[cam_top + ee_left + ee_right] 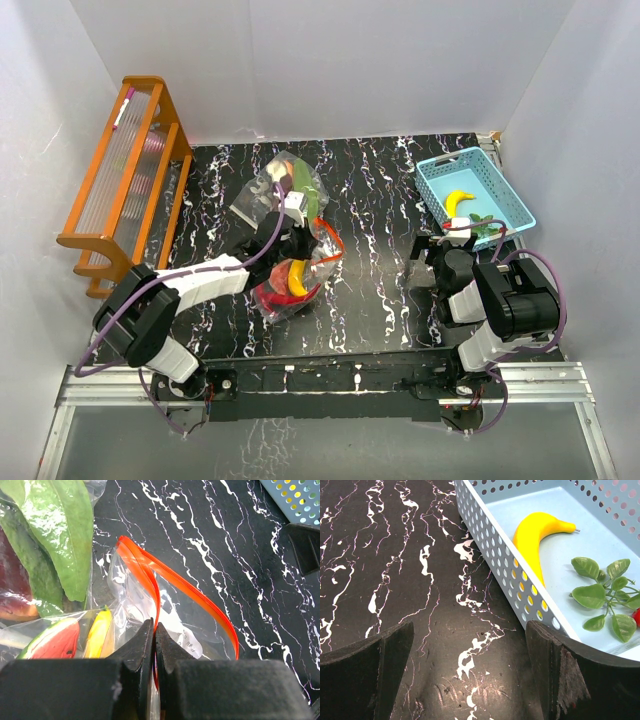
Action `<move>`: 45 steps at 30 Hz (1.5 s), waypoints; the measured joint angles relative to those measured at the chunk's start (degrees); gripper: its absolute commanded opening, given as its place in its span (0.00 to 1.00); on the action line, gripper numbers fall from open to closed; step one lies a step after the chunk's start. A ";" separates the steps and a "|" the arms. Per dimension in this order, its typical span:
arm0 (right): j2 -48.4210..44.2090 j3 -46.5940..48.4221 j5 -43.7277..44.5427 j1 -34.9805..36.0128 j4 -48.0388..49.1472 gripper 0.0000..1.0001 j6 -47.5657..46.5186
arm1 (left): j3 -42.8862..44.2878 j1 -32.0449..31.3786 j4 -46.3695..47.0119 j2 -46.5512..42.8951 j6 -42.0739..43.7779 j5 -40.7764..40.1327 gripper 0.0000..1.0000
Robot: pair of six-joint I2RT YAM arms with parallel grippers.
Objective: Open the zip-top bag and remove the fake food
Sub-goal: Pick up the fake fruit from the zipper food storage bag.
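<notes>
The clear zip-top bag [290, 270] lies at mid-table with its orange-red zip rim [150, 580] spread open. Inside it I see a yellow piece [97, 632] and a red piece [55, 642]. My left gripper [305, 232] is shut on one side of the rim, seen close up in the left wrist view [154, 632]. My right gripper [425, 262] is open and empty over the bare table [470, 665], beside the basket. A yellow banana [540, 535] and a green leafy sprig [602, 595] lie in the light-blue basket [495, 545].
The light-blue basket [430, 185] stands at the back right, close to the right gripper's outer finger. An orange wooden rack [125, 170] stands along the left wall. White walls close in the black marbled table on three sides.
</notes>
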 measured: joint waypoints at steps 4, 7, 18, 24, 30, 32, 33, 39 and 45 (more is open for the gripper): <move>0.00 0.00 0.00 0.00 0.00 0.99 0.00 | -0.37 0.02 -0.24 -0.39 0.02 0.02 0.00; 0.00 0.00 0.00 0.00 0.00 0.98 0.00 | -0.90 0.02 -0.20 -1.05 0.00 0.00 0.00; 0.00 0.00 0.00 0.00 0.00 0.98 0.00 | -1.29 0.02 0.24 -1.38 -0.15 0.31 0.00; 0.00 0.00 0.00 0.00 0.00 0.99 0.00 | -1.64 0.00 0.63 -1.38 -0.66 1.14 0.00; 0.00 0.00 0.00 0.00 0.00 0.98 0.00 | -1.64 0.02 -0.46 -1.53 -0.68 1.14 0.00; 0.00 0.00 0.00 0.00 0.00 0.98 0.00 | -1.64 0.02 -0.48 -1.62 -0.70 1.18 0.00; 0.00 0.00 0.00 0.00 0.00 0.98 0.00 | -1.64 0.02 -0.48 -1.62 -0.72 1.36 0.00; 0.00 0.00 0.00 0.00 0.00 0.98 0.00 | -1.64 0.02 -0.31 -1.40 -1.11 3.17 0.00; 0.00 0.00 -0.07 0.00 0.00 0.98 0.00 | -1.64 0.02 -0.52 -1.38 -1.07 3.67 0.00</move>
